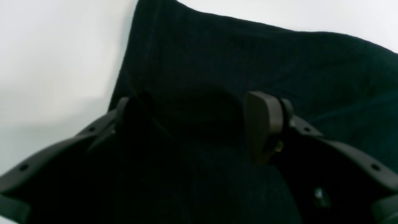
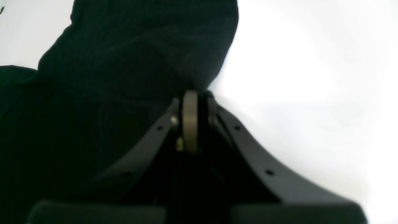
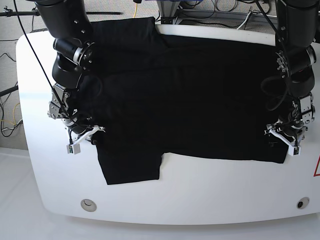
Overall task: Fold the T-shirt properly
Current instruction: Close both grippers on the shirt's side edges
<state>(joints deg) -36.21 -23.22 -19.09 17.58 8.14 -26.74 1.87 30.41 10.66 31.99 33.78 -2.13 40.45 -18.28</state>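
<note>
The black T-shirt (image 3: 185, 100) lies spread flat across the white table (image 3: 200, 200), its sunburst print hidden. One sleeve (image 3: 131, 167) points to the front edge and another (image 3: 125, 30) to the back. My right gripper (image 3: 82, 139) is at the shirt's left edge. In the right wrist view it (image 2: 190, 96) is shut on the edge of the cloth (image 2: 130, 62), which bunches up above it. My left gripper (image 3: 285, 137) is at the shirt's right edge. In the left wrist view it (image 1: 199, 121) is open, with black cloth (image 1: 248, 56) between its fingers.
Bare table shows along the front, left and right sides. Two round holes (image 3: 88, 203) (image 3: 300, 204) sit near the front corners. Cables and equipment (image 3: 200, 10) lie behind the back edge. A red mark (image 3: 317, 167) is at the far right.
</note>
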